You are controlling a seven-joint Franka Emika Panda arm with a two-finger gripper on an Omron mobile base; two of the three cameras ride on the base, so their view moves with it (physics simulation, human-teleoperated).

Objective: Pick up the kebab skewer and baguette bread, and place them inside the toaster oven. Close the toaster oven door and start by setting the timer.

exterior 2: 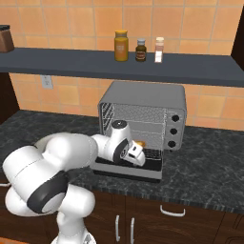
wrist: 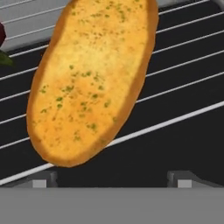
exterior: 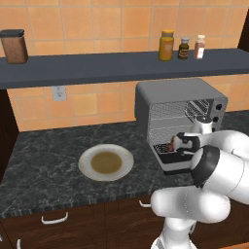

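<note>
Oven [exterior: 168,97]: boxy grey metal, rounded corners, on a dark speckled stone counter [exterior: 44,151] at the right. Door [exterior 2: 127,170] folded down flat toward the near side; pale wire-lined cavity open. Three dark round knobs [exterior 2: 174,131] in a column on its right face.

Gripper [wrist: 112,177] reaches in at the oven mouth. Its two small dark tips stand spread at full width, one each side of the hand view, closed on nothing.

Bread [wrist: 92,74]: one oblong loaf, golden-orange with darker crust edge, green flecks on top. Lies free on the thin wire rack [wrist: 183,83], just beyond the tips, not between them. In the right base view a sliver of orange shows beside the hand.

Skewer [exterior: 171,144]: one, red-brown chunks, glimpsed at the oven mouth beside the hand; whether it rests on the rack, cannot tell.

Plate [exterior: 86,163]: one, round, white rim, brownish centre, left of the oven.

Shelf [exterior: 97,65]: dark slab on orange tile wall. Three small jars [exterior: 183,46] at right; one brown canister [exterior: 14,46] at far left.
</note>
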